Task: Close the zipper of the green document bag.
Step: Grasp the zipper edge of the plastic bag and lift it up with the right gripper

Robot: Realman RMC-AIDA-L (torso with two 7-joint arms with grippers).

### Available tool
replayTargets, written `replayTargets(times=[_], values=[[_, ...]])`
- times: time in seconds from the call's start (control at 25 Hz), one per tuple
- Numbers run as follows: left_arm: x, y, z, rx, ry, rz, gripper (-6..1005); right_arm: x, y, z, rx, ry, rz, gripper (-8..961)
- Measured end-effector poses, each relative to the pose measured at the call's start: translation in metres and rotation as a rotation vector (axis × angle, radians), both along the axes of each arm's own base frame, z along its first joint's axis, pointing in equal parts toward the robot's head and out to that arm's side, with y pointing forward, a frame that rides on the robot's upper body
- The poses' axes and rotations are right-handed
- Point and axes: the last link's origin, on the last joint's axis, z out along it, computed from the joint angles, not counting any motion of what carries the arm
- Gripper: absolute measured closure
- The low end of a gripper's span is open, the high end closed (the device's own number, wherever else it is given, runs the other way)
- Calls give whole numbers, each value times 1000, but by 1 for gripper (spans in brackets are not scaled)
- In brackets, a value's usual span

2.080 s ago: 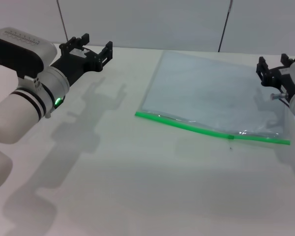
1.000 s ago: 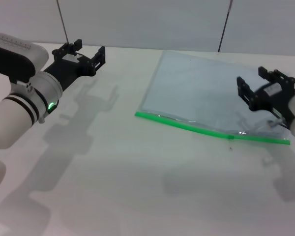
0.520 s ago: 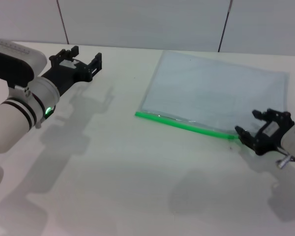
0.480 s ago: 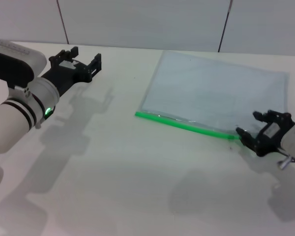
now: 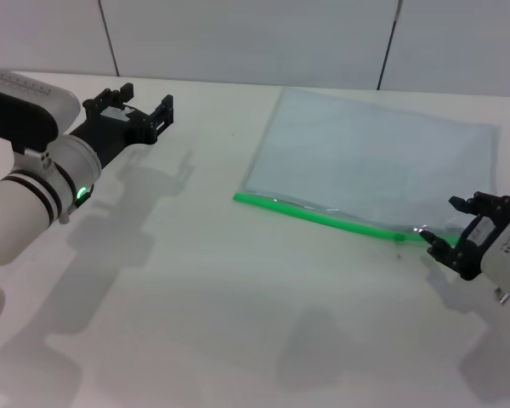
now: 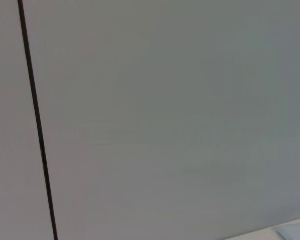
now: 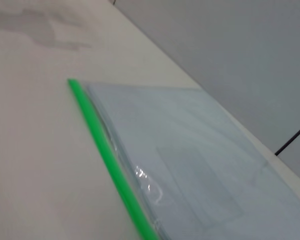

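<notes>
The green document bag (image 5: 370, 166) lies flat on the white table (image 5: 204, 280), right of centre, translucent bluish-grey. Its zipper (image 5: 323, 218) is a bright green strip along the near long edge, with a small slider (image 5: 399, 237) a little right of the middle. My right gripper (image 5: 456, 225) hovers low at the zipper's right end, just right of the slider, open, and hides the strip's last part. The right wrist view shows the zipper (image 7: 112, 160) and bag (image 7: 190, 150) close up. My left gripper (image 5: 129, 105) hangs open above the far left of the table, holding nothing.
A grey panelled wall (image 5: 255, 38) with dark seams stands behind the table. The left wrist view shows mostly that wall (image 6: 165, 110), one dark seam (image 6: 36, 120) and a sliver of table at the lower corner.
My right gripper came forward from behind the bag's right side down to the zipper's right end, then edged slightly right. The left arm drifted a little to the left.
</notes>
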Motion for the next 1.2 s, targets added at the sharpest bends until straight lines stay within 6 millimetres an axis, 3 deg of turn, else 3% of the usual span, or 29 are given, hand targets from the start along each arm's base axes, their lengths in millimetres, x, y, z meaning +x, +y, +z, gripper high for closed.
replayTargets(times=[0.72,1.2], values=[[-6,-1,-1,-10,13,37,322,10,-6,-1,-53,-244,73,364],[-7,0,-1,-7,11,41,321,15,-1,1,-32,-407,111,365]])
